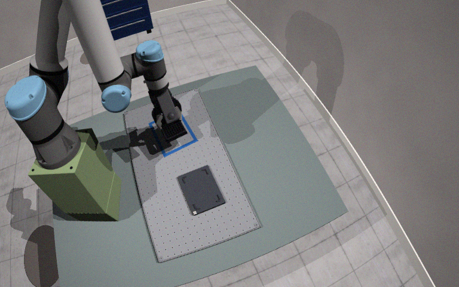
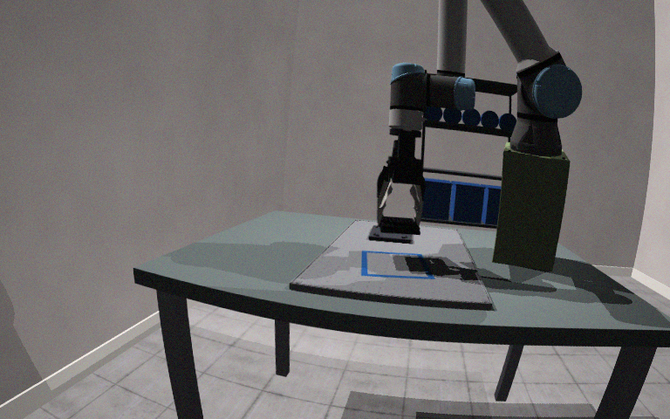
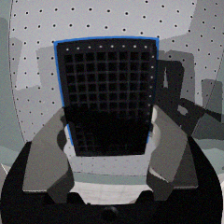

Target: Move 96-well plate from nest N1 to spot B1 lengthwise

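Now the 96-well plate point(image 1: 173, 130) is held between the jaws of the gripper point(image 2: 399, 220), which are partly closed on the plate's two long sides and stopped by it. In the exterior view the plate hangs under the jaws, apart from the perforated board point(image 1: 225, 199) on the worktop point(image 1: 296, 185), so it is judged to be carried in the air and not yet set down. In the wrist view the blue taped outline point(image 3: 60, 84) of spot B1 frames the plate on three sides directly beneath the jaws, the plate's long axis running along the outline's long axis. In the top view the plate nest N1 point(image 1: 201, 189) lies well apart from the jaws, toward the near end of the board, with nothing resting in it.

The pick-up and most of the transfer are judged done. What is left is the descent into the outline, a release, and a withdrawal of the arm. How high the plate stands above the board cannot be told exactly.
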Robot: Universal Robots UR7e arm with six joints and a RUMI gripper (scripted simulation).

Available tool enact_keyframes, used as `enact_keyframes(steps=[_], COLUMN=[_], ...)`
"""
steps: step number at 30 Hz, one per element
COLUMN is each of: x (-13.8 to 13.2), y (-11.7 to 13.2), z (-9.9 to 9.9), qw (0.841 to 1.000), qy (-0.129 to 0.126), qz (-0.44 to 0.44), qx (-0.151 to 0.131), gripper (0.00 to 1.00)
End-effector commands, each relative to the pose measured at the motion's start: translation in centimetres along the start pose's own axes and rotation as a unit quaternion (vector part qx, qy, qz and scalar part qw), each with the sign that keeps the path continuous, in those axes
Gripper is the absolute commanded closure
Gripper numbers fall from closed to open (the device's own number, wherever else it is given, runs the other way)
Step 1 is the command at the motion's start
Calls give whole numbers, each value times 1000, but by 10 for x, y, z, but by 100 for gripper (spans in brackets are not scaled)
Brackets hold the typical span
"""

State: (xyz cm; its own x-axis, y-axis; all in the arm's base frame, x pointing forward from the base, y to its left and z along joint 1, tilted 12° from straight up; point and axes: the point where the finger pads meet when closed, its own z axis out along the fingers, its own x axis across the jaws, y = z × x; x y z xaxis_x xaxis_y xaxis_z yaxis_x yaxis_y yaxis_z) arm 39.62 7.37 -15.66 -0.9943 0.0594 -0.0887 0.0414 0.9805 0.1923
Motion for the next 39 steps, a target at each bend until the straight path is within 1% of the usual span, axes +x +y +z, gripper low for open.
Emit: enact_keyframes(steps=[1, 8, 39], x=[-1, -2, -2], y=[13, 33, 32], z=[0, 1, 1], qw=[1000, 1000, 1000], qy=[0, 0, 0], qz=[0, 0, 0], qx=[1, 1, 1], gripper=[100, 100, 100])
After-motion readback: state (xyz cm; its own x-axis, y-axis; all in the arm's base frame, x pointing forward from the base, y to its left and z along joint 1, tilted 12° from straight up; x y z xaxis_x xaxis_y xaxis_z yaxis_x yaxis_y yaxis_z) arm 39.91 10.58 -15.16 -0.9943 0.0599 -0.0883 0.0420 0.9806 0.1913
